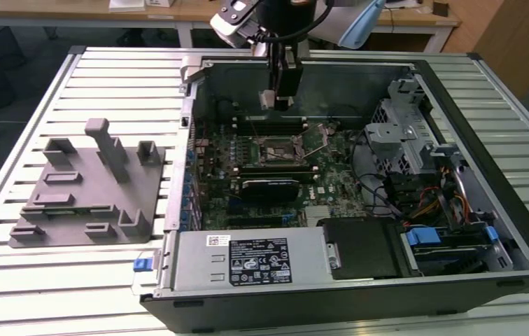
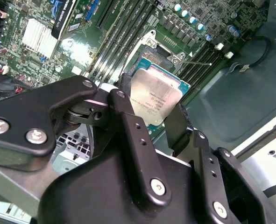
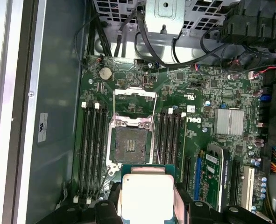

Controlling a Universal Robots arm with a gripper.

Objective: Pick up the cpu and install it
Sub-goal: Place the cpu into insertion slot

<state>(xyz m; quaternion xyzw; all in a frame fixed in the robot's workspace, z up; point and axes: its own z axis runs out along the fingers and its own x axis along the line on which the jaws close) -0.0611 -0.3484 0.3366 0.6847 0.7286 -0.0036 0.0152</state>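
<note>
The cpu (image 2: 154, 100), a flat square chip with a pale silvery top, sits clamped between my gripper's (image 2: 152, 111) black fingers (image 2: 128, 121). In the exterior view my gripper (image 1: 278, 102) hangs inside the open computer case, with the cpu (image 1: 267, 99) a pale patch at its tip, above and behind the motherboard's socket (image 1: 278, 149). The first wrist view shows the cpu (image 3: 147, 196) in my gripper (image 3: 147, 201), just off one edge of the open socket (image 3: 132, 144). The socket's metal load plate (image 3: 135, 100) is folded back.
Memory slots (image 3: 93, 149) run along both sides of the socket. A black card (image 1: 269, 187) lies in front of it. Cables and a drive cage (image 1: 409, 133) fill the case's right side. A grey plastic fixture (image 1: 87, 189) stands on the slatted table at the exterior view's left.
</note>
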